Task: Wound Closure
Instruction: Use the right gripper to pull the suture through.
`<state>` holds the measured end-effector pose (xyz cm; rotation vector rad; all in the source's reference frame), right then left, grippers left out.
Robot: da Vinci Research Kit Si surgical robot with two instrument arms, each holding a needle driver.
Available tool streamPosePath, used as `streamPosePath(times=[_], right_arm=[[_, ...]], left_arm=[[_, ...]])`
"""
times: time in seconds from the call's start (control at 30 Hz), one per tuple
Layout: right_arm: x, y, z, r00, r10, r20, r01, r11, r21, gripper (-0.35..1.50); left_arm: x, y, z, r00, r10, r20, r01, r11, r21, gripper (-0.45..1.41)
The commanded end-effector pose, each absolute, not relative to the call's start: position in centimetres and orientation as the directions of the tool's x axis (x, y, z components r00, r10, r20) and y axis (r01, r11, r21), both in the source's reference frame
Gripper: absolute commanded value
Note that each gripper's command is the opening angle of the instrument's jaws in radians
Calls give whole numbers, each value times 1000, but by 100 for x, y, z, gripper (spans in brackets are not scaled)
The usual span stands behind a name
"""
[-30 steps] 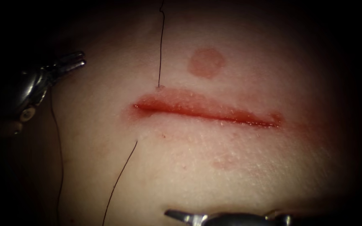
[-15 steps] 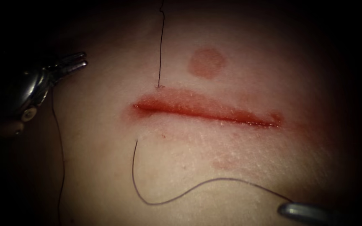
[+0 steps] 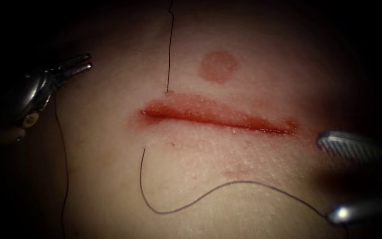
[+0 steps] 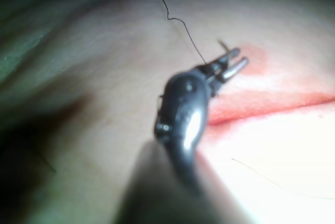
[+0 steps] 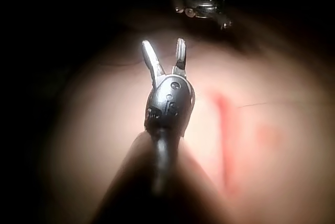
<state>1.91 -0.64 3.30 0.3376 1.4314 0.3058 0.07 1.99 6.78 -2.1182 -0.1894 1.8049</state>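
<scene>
The right tool (image 3: 332, 179) has its jaws spread wide and grips nothing; thread (image 3: 226, 188) runs from beside its lower jaw across the tissue (image 3: 244, 159) to a hole below the cut (image 3: 217, 116). The left tool (image 3: 82, 65), well left of the cut, has its jaws nearly together, and a strand hangs beneath it. I cannot make out the needle.

Both tools are polished metal: the left tool (image 3: 78, 65) gleams, and the right tool (image 3: 348, 179) shows a ridged inner face on one jaw. The tissue (image 3: 226, 177) looks pale, finely grained and moist, glossy along the cut (image 3: 217, 117). The thread (image 3: 186, 204) is thin, dark and matt.
</scene>
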Motion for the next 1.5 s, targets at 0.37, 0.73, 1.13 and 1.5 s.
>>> streamPosePath(times=[0.37,0.73,1.13,1.5], right_arm=[[304,-28,458,423,345,-838,-59,933,354,118],[373,-39,520,615,97,-783,167,954,250,116],[398,-54,560,541,-450,-710,618,785,-27,115],[423,-62,597,401,-694,-598,788,594,-160,108]], left_arm=[[7,198,686,182,324,-928,-114,-931,-347,-35],[6,198,686,182,324,-929,-116,-931,-347,-35],[9,195,685,181,323,-929,-113,-932,-346,-35],[10,195,685,181,322,-929,-112,-932,-345,-35]])
